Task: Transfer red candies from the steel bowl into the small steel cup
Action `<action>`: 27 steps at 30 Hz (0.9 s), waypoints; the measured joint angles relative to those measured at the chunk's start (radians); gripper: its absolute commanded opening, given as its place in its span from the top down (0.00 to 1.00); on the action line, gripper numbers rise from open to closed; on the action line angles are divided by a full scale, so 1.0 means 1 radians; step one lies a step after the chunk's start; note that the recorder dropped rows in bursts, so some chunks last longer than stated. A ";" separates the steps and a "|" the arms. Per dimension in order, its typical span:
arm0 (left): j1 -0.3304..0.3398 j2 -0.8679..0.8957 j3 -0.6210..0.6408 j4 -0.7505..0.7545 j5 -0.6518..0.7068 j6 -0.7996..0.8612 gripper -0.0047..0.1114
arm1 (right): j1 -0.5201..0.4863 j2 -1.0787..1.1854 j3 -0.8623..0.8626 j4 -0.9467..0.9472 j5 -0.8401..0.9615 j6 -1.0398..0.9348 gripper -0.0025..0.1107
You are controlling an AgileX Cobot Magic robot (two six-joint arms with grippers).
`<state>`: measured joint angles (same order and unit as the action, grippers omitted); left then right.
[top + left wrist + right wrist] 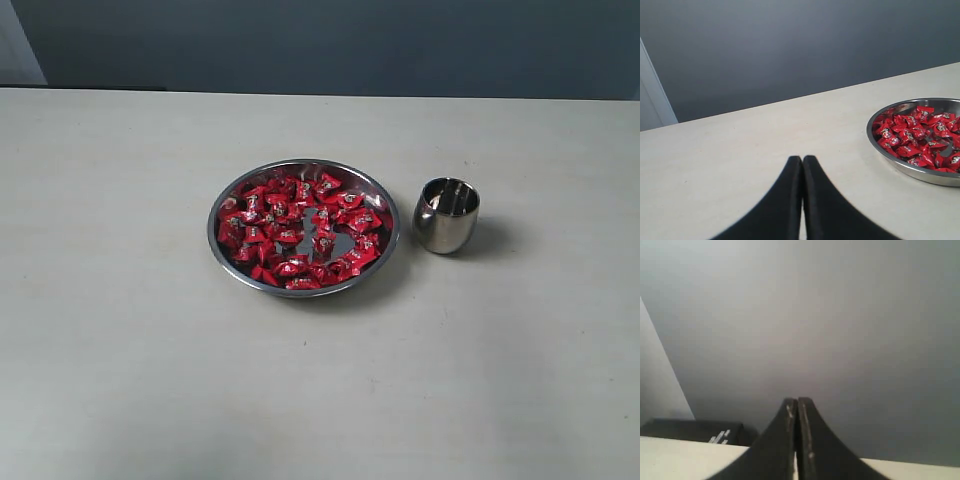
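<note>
Red candies [275, 225] in steel bowl [392, 215], small steel cup [445, 228] beside, left and right jaws clenched

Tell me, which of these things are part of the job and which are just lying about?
Part of the job: red candies; steel bowl holding them; small steel cup beside it; left end effector and right end effector, both shut.
Just there: table; grey wall; black box.

Red candies [290, 235]: glossy red wrappers, tiny pale marks. Steel bowl [214, 240]: mirror silver. Small steel cup [445, 228], at bowl's three o'clock: polished silver. Table [120, 350]: plain off-white. Wall [350, 45]: dark grey-blue.
</note>
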<state>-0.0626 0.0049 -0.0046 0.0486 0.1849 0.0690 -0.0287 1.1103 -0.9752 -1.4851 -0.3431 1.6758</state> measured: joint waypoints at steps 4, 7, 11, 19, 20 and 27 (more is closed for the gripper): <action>0.000 0.000 0.000 0.000 0.000 0.000 0.94 | 0.055 0.284 -0.248 -0.202 0.058 0.153 0.99; 0.000 0.000 0.000 0.000 0.000 0.000 0.94 | 0.093 0.445 -0.373 -0.244 0.191 0.151 0.99; 0.000 0.000 0.000 0.000 0.000 0.000 0.94 | 0.108 0.606 -0.436 -0.255 0.356 0.076 0.99; 0.000 0.000 0.000 0.000 0.000 0.000 0.94 | 0.125 0.752 -0.388 -0.231 0.384 -0.001 0.99; 0.000 0.000 0.000 0.000 0.000 0.000 0.94 | 0.129 0.752 -0.385 -0.220 0.351 0.001 0.99; 0.000 0.000 0.000 0.000 0.000 0.000 0.94 | 0.185 0.741 -0.410 -0.226 -0.191 0.284 0.99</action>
<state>-0.0626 0.0049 -0.0046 0.0486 0.1849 0.0690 0.1566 1.8518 -1.3850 -1.7109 -0.5340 1.9602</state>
